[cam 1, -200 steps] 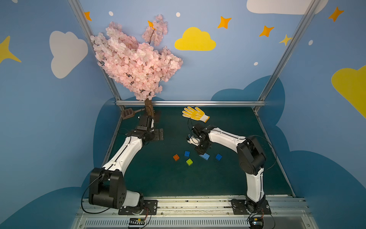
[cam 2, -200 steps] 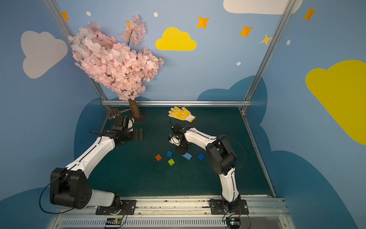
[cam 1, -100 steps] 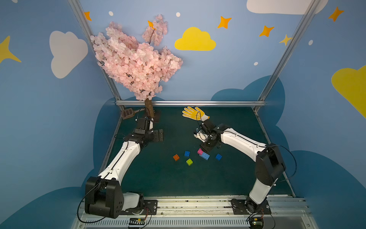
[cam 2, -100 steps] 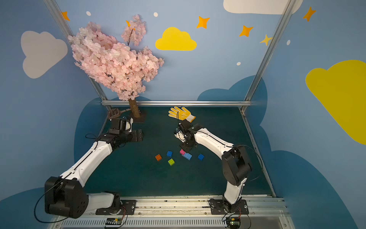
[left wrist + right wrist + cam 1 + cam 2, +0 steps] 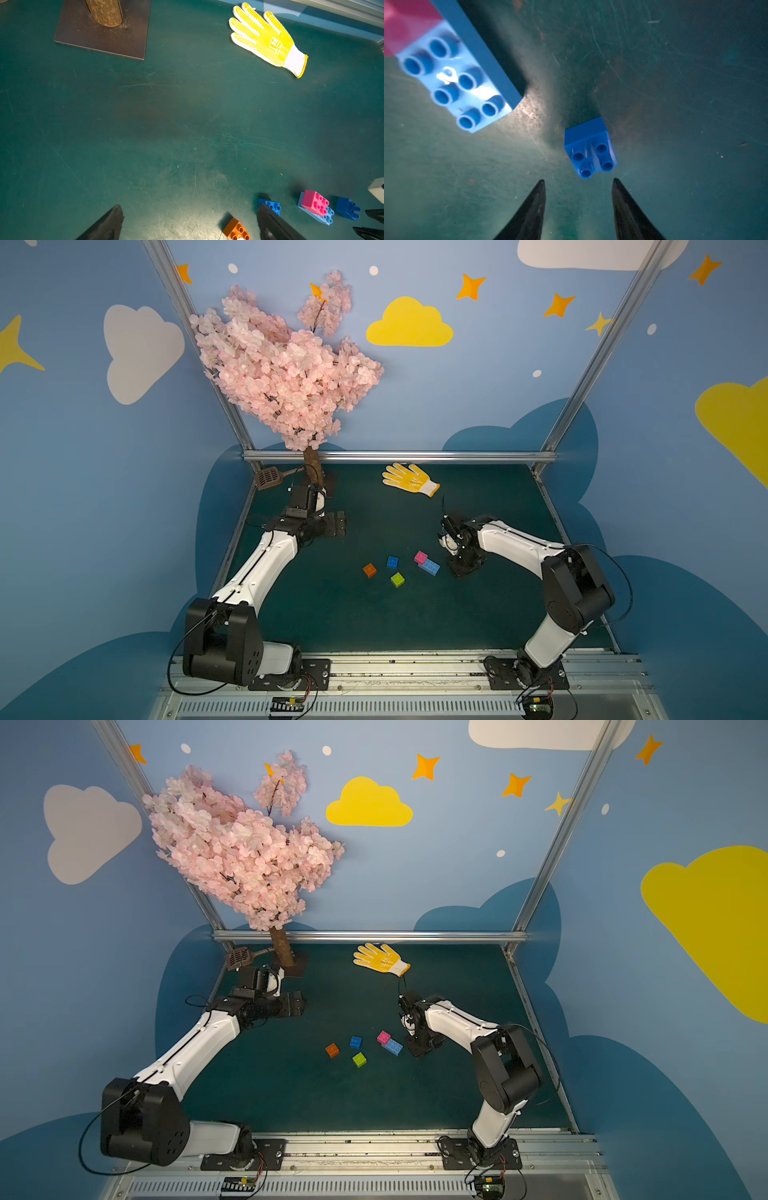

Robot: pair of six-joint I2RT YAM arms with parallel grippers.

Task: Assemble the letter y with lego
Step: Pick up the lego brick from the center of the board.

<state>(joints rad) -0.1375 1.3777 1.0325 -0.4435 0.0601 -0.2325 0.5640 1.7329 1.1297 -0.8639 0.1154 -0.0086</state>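
Though ungripped, glossy four-stud blue brick (image 5: 589, 149)

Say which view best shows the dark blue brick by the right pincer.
Right wrist view: the dark blue brick sits central, studs sharp, ahead of the open right pincer. Left wrist view shows it small near the edge; in both top views the pincer hides it.

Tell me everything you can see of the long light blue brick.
The long light blue brick is a glossy plastic rectangle with two rows of round hollow studs on top, six of them bare. It lies flat on the green mat, studs up, at an angle to the mat's edges. A pink brick sits on one end, covering the rest. Nothing else touches it: the dark blue square brick lies apart, and the open right gripper hovers nearby, empty.
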